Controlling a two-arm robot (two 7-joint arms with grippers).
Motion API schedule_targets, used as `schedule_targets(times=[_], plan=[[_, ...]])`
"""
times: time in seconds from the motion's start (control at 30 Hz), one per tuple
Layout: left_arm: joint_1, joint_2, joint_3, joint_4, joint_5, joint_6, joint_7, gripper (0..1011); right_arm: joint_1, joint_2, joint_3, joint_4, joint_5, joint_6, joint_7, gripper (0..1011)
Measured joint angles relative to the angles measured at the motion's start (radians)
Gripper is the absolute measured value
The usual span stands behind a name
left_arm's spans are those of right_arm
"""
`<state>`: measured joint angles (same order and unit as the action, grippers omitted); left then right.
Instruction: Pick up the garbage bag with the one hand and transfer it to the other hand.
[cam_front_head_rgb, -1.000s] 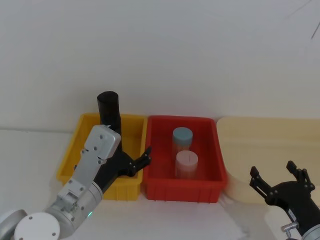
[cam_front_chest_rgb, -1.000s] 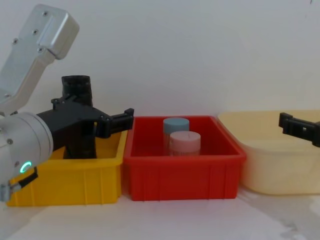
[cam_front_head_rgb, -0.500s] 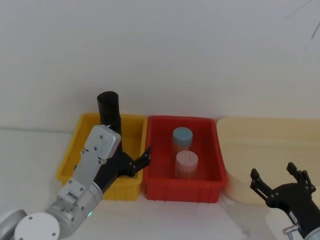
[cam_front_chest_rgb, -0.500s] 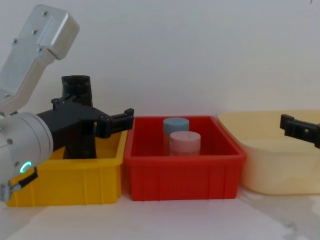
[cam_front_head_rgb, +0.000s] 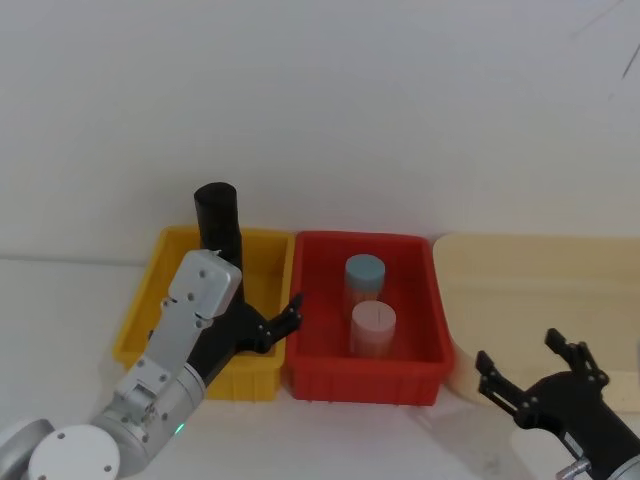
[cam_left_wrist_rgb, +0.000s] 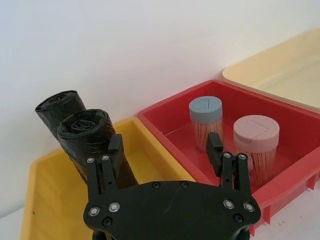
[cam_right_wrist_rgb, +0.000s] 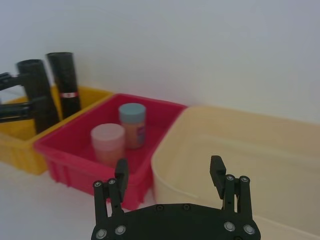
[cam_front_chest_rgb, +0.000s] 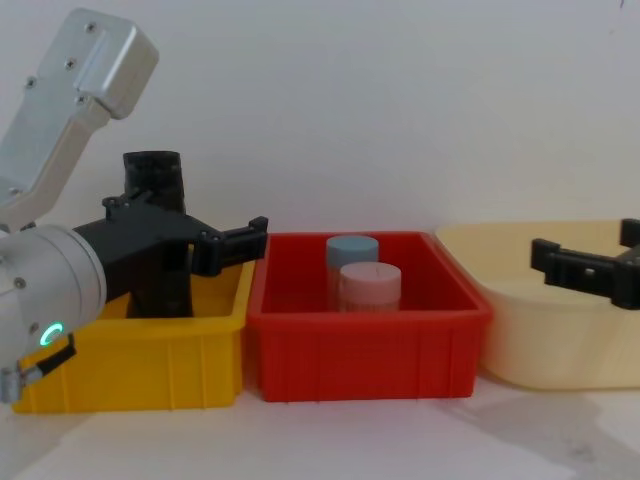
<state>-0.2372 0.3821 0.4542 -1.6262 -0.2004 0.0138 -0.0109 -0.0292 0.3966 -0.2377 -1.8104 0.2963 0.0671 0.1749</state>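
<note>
Left pincer (cam_left_wrist_rgb: 165, 142) spread by garbage bag (cam_left_wrist_rgb: 93, 136), stickered roll (cam_right_wrist_rgb: 65, 82) beside

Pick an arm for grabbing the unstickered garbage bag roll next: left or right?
Left. The left tool is open over the yellow bin, right at the garbage bag. The right tool, also open, is off by the cream tub, with the red bin between.

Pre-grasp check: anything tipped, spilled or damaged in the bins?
Nothing stands out. Plain roll and stickered roll stand in the yellow bin, capped jars upright in the red bin, nothing spilled. Left gripper open at plain roll; right gripper open by beige tub.
</note>
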Motion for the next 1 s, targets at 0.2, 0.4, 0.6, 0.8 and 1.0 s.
schedule_targets(times=[0.2, 0.4, 0.6, 0.8, 1.0], plan=[[0.000, 0.000, 0.000, 0.000, 0.000, 0.000, 0.000, 1001, 0.027, 0.012, -0.026, 0.005, -0.004, 0.010, 0.053, 1002], [0.000, 0.000, 0.000, 0.000, 0.000, 0.000, 0.000, 1001, 0.085, 0.014, -0.068, 0.034, -0.015, 0.037, 0.109, 1002], [0.000, 0.000, 0.000, 0.000, 0.000, 0.000, 0.000, 1001, 0.160, 0.014, -0.109, 0.066, -0.021, 0.113, 0.159, 1001], [0.000, 0.000, 0.000, 0.000, 0.000, 0.000, 0.000, 1001, 0.240, 0.021, -0.146, 0.093, -0.024, 0.209, 0.202, 1002], [0.000, 0.000, 0.000, 0.000, 0.000, 0.000, 0.000, 1001, 0.316, 0.028, -0.180, 0.122, -0.030, 0.286, 0.239, 1002]])
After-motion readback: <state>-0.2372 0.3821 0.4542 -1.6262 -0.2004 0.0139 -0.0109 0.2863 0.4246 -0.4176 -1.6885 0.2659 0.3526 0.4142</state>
